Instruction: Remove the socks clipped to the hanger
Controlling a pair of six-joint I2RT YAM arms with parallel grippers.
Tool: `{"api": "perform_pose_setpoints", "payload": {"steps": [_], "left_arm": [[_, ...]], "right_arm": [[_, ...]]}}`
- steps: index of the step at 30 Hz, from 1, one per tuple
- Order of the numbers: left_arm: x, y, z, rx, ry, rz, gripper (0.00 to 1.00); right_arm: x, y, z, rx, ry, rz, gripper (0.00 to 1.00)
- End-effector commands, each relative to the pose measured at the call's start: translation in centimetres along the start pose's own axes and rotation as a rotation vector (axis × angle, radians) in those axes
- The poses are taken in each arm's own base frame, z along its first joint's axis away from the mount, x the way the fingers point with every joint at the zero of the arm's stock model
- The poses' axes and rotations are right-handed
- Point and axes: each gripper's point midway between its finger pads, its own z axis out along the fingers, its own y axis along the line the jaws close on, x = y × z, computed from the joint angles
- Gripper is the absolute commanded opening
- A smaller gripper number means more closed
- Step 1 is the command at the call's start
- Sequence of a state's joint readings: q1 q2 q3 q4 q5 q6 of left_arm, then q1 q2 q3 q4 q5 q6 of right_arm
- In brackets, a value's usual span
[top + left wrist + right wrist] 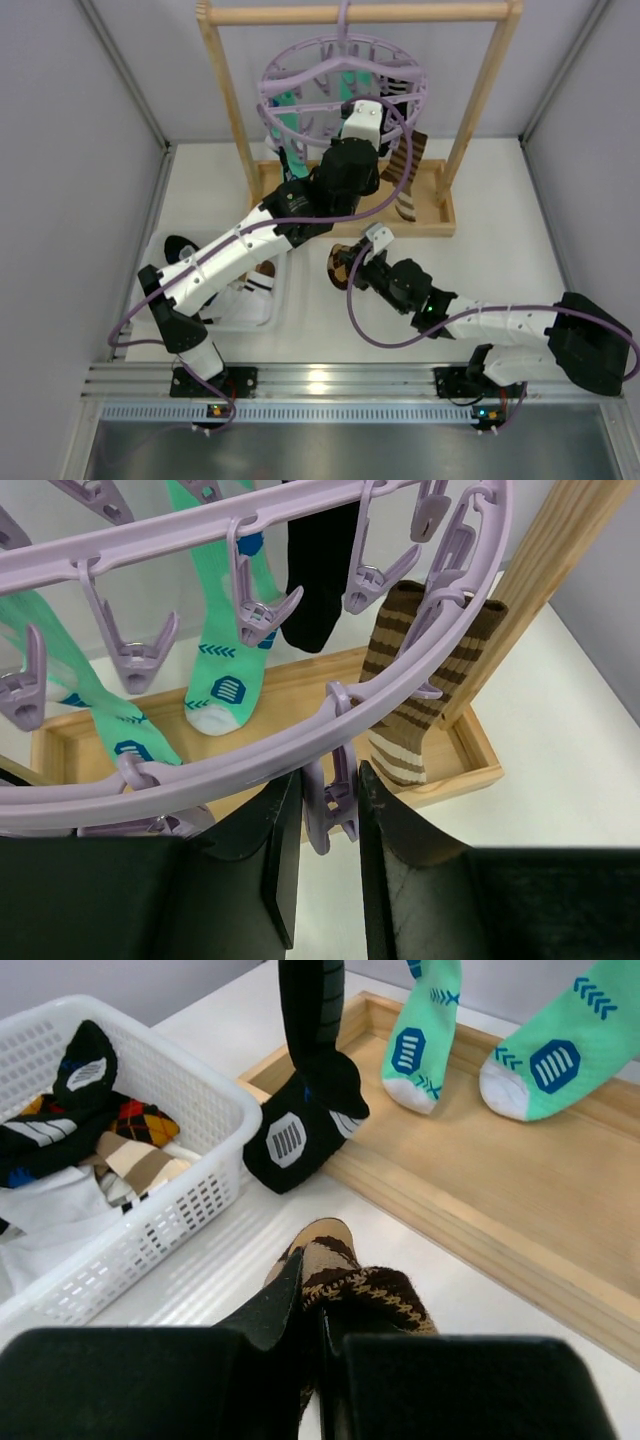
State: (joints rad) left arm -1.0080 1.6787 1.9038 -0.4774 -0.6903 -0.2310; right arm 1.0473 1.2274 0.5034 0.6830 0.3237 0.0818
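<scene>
Pinched shut in the right gripper [312,1295]: a brown knit sock [370,1290]. Beside it in the white basket [190,1210]: loose socks [130,1155] (black, argyle, striped). Farther, straddling a peg [330,820] of the hanger [250,760]: the left gripper [325,785], grip unclear; mint, black and brown-striped socks [225,680] clipped above the wooden tray [470,770]

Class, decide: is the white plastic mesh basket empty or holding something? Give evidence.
Holding something. The white plastic mesh basket holds several fabric socks, black, argyle and tan-striped, piled below its rim.
</scene>
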Motion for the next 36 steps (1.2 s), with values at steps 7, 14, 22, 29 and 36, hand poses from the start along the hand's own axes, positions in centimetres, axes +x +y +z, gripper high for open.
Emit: {"api": "perform_pose_setpoints", "payload": {"steps": [7, 14, 22, 29, 36], "left_arm": [[-0.9, 0.5, -2.3, 0.081, -0.02, -0.087, 0.6], [1.8, 4.1, -5.5, 0.052, 0.014, -0.07, 0.92], [5.7, 13.2, -10.5, -0.201, 0.065, -0.007, 0.98], [3.9, 22.1, -15.7, -0.483, -0.067, -0.096, 0.98], [1.4, 26.7, -20.2, -0.628, -0.211, -0.219, 0.98]], "right_arm": [[-0.2, -1.9, -3.4, 0.069, -0.015, 0.022, 0.0], [0.6, -3.7, -5.1, 0.131, 0.037, 0.011, 0.0], [-1.3, -1.8, -4.1, 0.047, 0.076, -0.013, 0.0], [-4.0, 4.2, -0.5, -0.214, 0.089, -0.016, 0.0], [-5.7, 12.3, 5.3, -0.471, 0.112, 0.0, 0.0]]}}
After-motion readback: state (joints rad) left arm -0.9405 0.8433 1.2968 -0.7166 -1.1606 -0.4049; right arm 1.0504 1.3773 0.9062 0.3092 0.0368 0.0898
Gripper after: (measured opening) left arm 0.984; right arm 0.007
